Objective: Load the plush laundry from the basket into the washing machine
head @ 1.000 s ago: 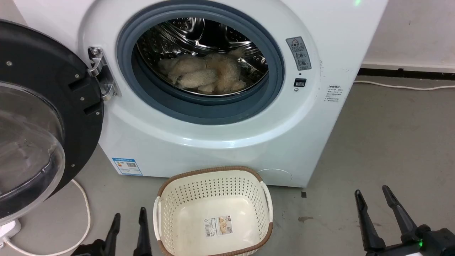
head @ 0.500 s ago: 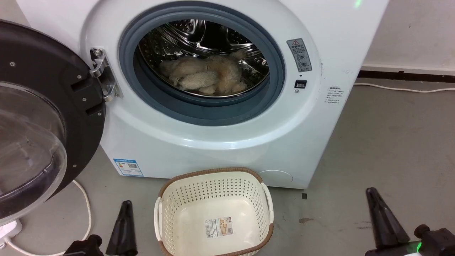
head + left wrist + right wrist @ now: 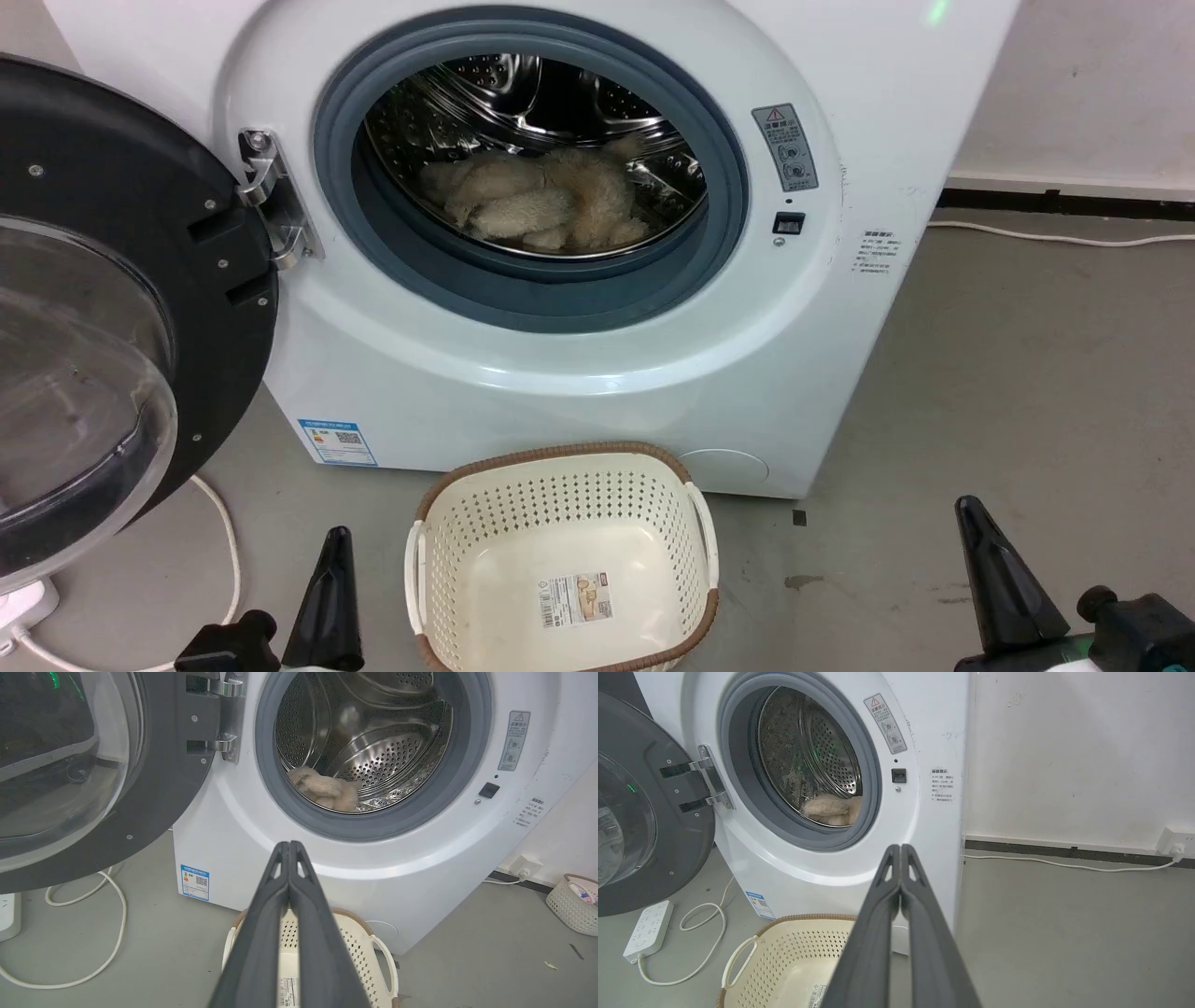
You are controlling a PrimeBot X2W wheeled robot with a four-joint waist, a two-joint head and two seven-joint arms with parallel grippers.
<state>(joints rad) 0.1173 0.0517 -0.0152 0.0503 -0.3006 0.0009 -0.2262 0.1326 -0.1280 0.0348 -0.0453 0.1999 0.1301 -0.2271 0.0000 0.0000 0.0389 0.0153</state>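
A grey concrete floor (image 3: 1027, 373) ran back to a white wall. On it stood the washing machine (image 3: 579, 392), its round door (image 3: 121, 215) swung wide to the left. The plush laundry (image 3: 541, 201) lay low in the steel drum (image 3: 523, 84), behind the grey seal (image 3: 523, 299). The basket (image 3: 551, 452) sat on the floor just in front of the machine, a label (image 3: 576, 598) on its bottom. The left end effector (image 3: 338, 543) and the right end effector (image 3: 973, 521) hung on either side of the basket, each with its fingers pressed together, gripping nothing.
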